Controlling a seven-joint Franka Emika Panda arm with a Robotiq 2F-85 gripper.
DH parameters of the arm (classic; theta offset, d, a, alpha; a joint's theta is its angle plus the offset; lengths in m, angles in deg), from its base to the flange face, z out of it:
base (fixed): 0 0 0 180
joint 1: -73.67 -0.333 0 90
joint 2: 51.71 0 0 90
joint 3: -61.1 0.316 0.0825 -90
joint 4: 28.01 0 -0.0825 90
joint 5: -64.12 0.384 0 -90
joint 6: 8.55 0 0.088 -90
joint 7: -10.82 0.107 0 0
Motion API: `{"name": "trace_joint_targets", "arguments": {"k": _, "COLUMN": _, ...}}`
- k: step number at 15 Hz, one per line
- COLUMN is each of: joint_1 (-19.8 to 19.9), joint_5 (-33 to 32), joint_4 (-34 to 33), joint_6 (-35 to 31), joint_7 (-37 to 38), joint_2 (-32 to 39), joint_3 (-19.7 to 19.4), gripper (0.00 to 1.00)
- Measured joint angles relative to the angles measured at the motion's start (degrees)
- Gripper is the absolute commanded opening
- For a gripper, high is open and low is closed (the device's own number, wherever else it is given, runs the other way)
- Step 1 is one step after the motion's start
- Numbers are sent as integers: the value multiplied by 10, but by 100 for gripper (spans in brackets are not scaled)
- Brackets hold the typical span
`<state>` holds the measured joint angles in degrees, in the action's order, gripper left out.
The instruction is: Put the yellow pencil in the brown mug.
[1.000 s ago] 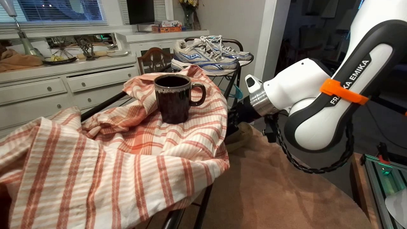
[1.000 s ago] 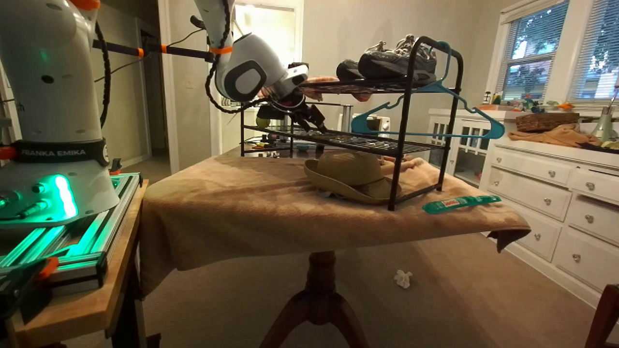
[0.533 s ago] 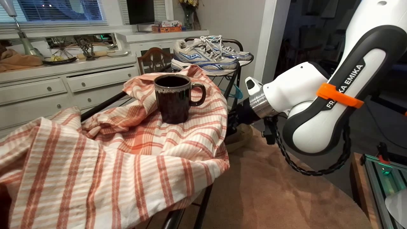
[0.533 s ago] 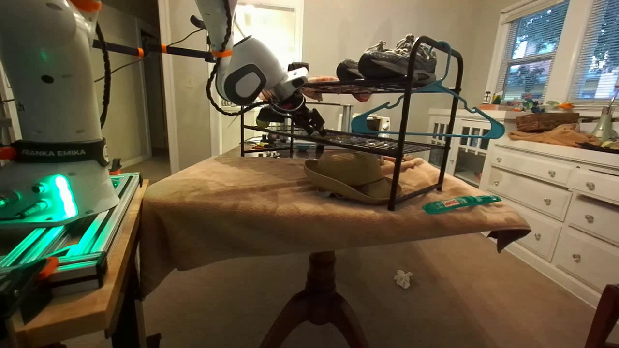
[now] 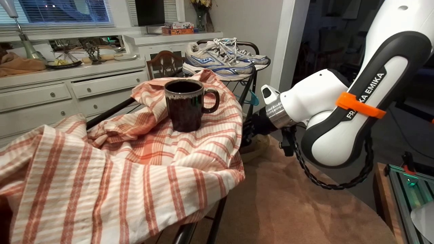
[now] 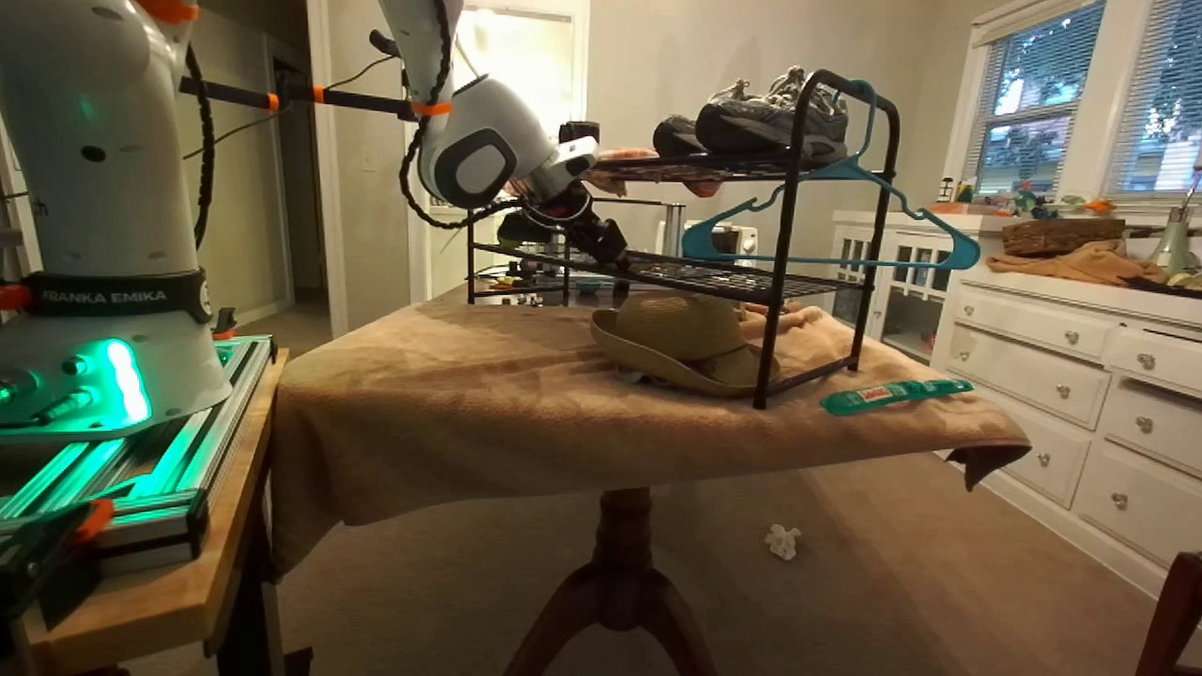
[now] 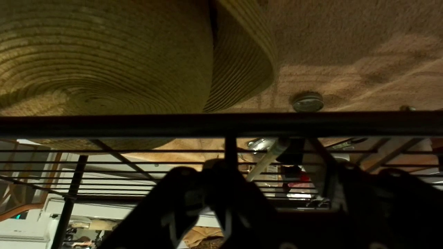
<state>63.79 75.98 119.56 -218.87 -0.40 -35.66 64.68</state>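
Mug [image 5: 183, 110] is standing upright on a striped cloth [image 5: 152, 193] in an exterior view. Shoes [image 5: 218, 64] are resting beyond it toward one o'clock, and a white arm [image 5: 335, 142] is filling the three o'clock side. In an exterior view, a hat [image 6: 676, 338] is lying beneath a black rack [image 6: 781, 272], a hanger [image 6: 845, 170] dangling at two o'clock from the hat. In the wrist view, the gripper [image 7: 278, 168] is showing at six o'clock, covering part of the rack, its jaws standing apart. Where the pencil is lying, I cannot tell.
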Motion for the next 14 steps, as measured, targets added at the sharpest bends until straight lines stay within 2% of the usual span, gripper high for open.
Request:
{"name": "trace_joint_targets", "arguments": {"k": 5, "joint_1": -8, "joint_5": 0, "joint_4": 0, "joint_6": -1, "joint_7": 0, "joint_2": 1, "joint_3": -5, "gripper": 40}}
{"name": "trace_joint_targets", "arguments": {"k": 6, "joint_1": -9, "joint_5": 0, "joint_4": 0, "joint_6": -1, "joint_7": 0, "joint_2": 1, "joint_3": -6, "gripper": 26}}
{"name": "trace_joint_targets", "arguments": {"k": 9, "joint_1": -13, "joint_5": 0, "joint_4": 0, "joint_6": -2, "joint_7": 1, "joint_2": 1, "joint_3": -7, "gripper": 3}}
{"name": "trace_joint_targets", "arguments": {"k": 10, "joint_1": -16, "joint_5": 0, "joint_4": 0, "joint_6": -3, "joint_7": 1, "joint_2": 1, "joint_3": -7, "gripper": 0}}
{"name": "trace_joint_targets", "arguments": {"k": 14, "joint_1": -21, "joint_5": 0, "joint_4": 0, "joint_6": -3, "joint_7": 3, "joint_2": 1, "joint_3": -7, "gripper": 2}}
